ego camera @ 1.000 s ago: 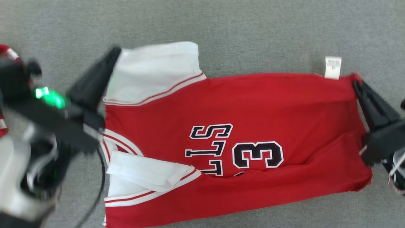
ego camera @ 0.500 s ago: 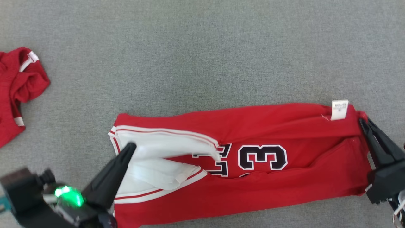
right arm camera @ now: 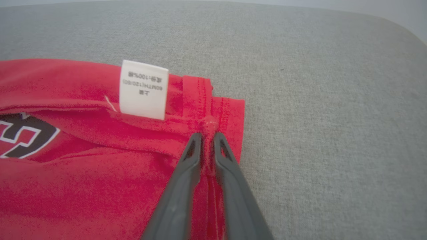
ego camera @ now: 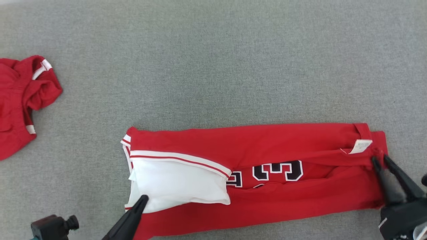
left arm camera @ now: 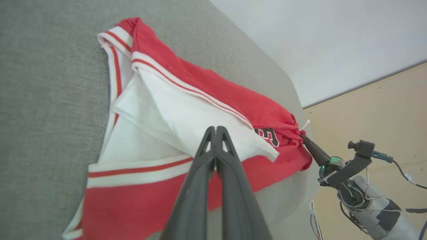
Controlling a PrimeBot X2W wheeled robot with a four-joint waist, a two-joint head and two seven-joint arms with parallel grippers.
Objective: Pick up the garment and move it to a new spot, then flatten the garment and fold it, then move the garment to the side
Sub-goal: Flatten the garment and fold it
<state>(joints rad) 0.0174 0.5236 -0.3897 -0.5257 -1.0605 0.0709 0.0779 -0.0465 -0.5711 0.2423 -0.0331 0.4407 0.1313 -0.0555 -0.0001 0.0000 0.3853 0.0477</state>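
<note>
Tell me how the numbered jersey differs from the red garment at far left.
The jersey lies stretched in a long folded band; the red garment sits bunched in a heap. The jersey shows a white sleeve and black number; the other only red with white trim. Both are red, on the grey surface.

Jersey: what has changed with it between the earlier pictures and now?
The far edge of the jersey was folded toward the robot, over the lettering; the white sleeve now lies on top. The right gripper is opening to release the hem; the left gripper stays shut by the sleeve.
</note>
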